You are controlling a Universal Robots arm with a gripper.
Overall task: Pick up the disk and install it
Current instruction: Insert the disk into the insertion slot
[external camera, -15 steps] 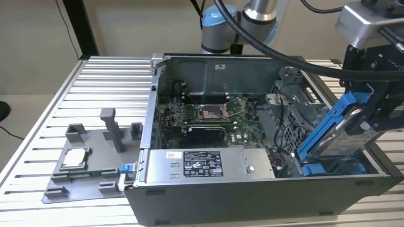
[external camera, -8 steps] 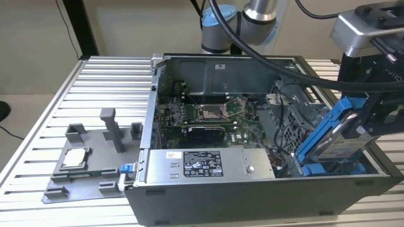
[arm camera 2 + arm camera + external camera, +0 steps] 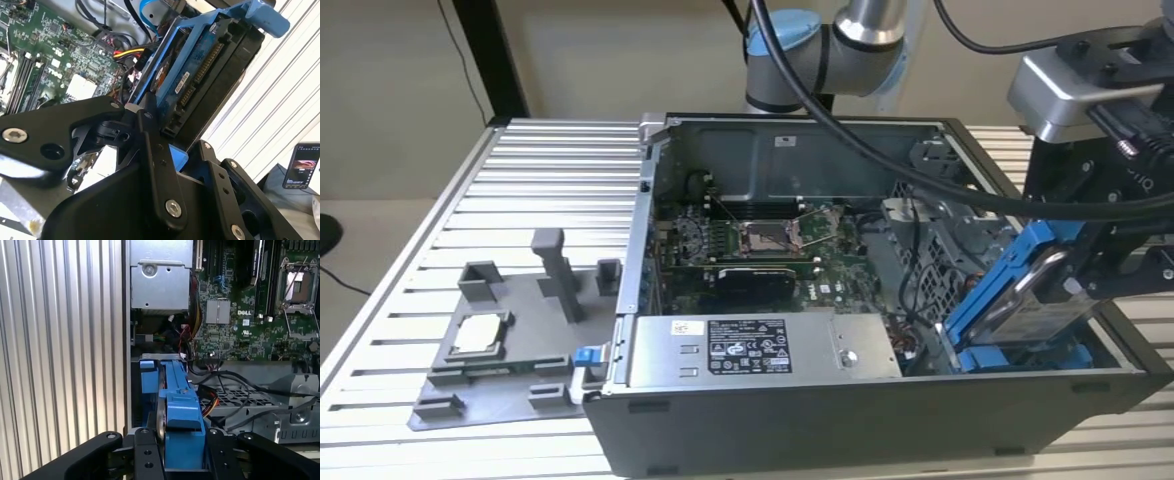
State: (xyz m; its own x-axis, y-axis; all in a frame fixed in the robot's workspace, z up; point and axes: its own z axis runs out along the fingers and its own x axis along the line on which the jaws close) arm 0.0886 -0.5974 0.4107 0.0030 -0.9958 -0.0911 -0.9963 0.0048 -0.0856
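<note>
Disk (image 3: 1025, 295) stands on edge, tilted, at the exterior view's right end of the open computer case (image 3: 854, 405), with its lower end inside the case. The gripper (image 3: 182, 452) has its fingers (image 3: 146, 460) clamped across the disk's flat faces. Likely stiff, dense and shock-sensitive. The blue carrier (image 3: 165, 55) looks smooth and may flex. Best held by the faces, clear of the connector edge (image 3: 206, 64).

Arm (image 3: 854, 25): silver-grey tube links, light blue joint cap (image 3: 781, 35). Thick black cables (image 3: 854, 130) ran along it. The wrist carried a boxy silver-grey housing (image 3: 1074, 90). Gripper (image 3: 180, 435): matte black, flat angular linkage plates. Fingers (image 3: 146, 455) were dotted with small holes. Silver hex-socket screws (image 3: 173, 208) sat at the pivots.
</note>
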